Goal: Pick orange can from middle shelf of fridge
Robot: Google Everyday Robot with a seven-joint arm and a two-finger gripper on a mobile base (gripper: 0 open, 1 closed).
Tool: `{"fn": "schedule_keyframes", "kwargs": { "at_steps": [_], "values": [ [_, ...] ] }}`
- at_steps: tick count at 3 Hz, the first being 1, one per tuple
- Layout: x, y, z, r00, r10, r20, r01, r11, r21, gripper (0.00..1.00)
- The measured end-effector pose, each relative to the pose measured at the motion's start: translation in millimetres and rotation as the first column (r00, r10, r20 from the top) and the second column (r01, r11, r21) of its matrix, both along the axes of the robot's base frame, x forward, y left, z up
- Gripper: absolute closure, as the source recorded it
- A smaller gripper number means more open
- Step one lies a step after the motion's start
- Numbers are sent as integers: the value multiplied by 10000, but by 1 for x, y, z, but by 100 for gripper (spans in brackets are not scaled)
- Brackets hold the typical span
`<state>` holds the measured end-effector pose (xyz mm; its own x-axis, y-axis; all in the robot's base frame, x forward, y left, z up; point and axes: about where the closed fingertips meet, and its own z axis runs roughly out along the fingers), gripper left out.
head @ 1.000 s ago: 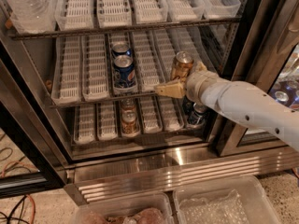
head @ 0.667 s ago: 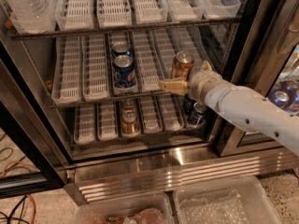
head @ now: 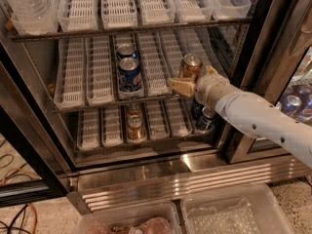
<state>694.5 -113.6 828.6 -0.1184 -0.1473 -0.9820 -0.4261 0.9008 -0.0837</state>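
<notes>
Coppery target: the orange can (head: 191, 65) is seen upright in a right-hand lane of the middle shelf (head: 73, 82), close to the front rail and so within reach from the open door.
End tool: the gripper (head: 181, 86) is held low before the can's base, touching it or just short; it is spread wide, though whether it is starting to close cannot be told.
White limb: the arm (head: 253, 117) is brought in from the right, probably so that the neighbouring lanes are left undisturbed.
Centre lane: two blue cans (head: 129, 74) are kept one behind the other, well apart from the target.
Rack below: the lower shelf (head: 92, 128) is stocked with two brownish cans (head: 135, 126) and dark cans (head: 207, 120) at its right end.
Floor: two plastic bins (head: 229, 211) are set before the fridge (head: 170, 178); pinkish contents, unidentified, are held in the left one.
</notes>
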Motion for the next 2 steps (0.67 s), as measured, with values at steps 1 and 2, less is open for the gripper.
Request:
{"fn": "schedule_keyframes", "kwargs": {
  "at_steps": [1,2],
  "values": [
    [3,14,-8,9987,455,-226,-455,9990,-27,42],
    [2,14,-6,9987,455,-226,-456,9990,-27,65]
  ]
}}
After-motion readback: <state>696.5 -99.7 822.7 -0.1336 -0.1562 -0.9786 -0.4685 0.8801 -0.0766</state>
